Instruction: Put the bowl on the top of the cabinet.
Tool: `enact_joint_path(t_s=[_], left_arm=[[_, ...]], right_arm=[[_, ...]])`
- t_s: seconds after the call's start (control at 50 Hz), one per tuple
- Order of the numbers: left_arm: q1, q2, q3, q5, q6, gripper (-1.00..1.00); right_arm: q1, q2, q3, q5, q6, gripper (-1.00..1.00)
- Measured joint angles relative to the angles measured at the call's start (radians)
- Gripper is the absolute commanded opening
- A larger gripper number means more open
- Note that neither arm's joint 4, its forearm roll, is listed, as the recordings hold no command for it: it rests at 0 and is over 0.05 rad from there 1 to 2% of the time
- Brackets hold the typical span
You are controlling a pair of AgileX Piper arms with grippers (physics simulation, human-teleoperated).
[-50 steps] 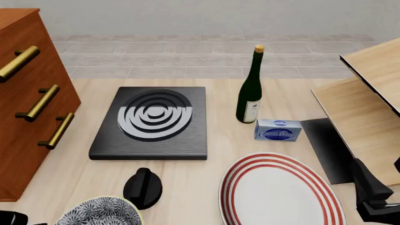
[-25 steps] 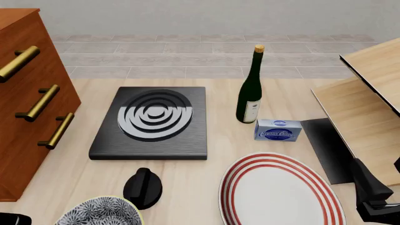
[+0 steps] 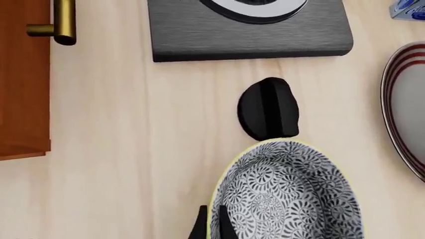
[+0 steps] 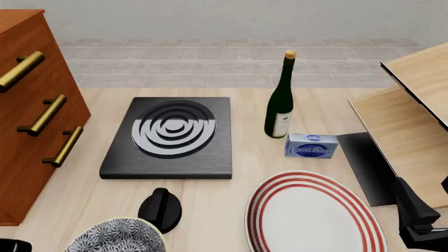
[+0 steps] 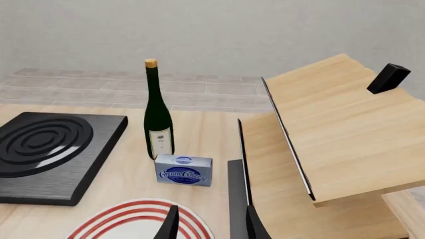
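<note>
The bowl (image 4: 115,237), navy-patterned with a cream rim, is at the near left edge of the front view. It is in the lower middle of the left wrist view (image 3: 292,194). My left gripper (image 3: 210,225) is shut on the bowl's rim, one finger inside and one outside; in the front view only a dark bit of the arm (image 4: 10,245) shows. The reddish-brown cabinet (image 4: 35,121) with brass handles stands at the far left, also in the left wrist view (image 3: 23,74); its top is cut off by the frame. My right gripper (image 5: 212,226) is open and empty at the near right (image 4: 420,220).
A black knob (image 4: 160,209) lies just beyond the bowl. A black burner slab (image 4: 168,137) sits mid-table. A red-ringed white plate (image 4: 311,215) is near right, with a cream cheese box (image 4: 311,145) and wine bottle (image 4: 280,105) behind it. A plywood structure (image 4: 413,121) stands right.
The bowl has shifted slightly up and to the right in the front view and tilted, showing its patterned inside. The right arm has not moved.
</note>
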Motion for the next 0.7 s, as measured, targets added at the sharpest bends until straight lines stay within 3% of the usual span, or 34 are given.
enact_joint_path(t_s=[0.24,0.7], left_arm=[[0.014,0.004,-0.039,0.012,0.012,-1.00],[0.020,0.055,-0.222,0.013,-0.008,-1.00]], right_arm=[[0.000,0.000,0.000,0.000,0.000,1.00],[0.000,0.000,0.000,0.000,0.000,1.00]])
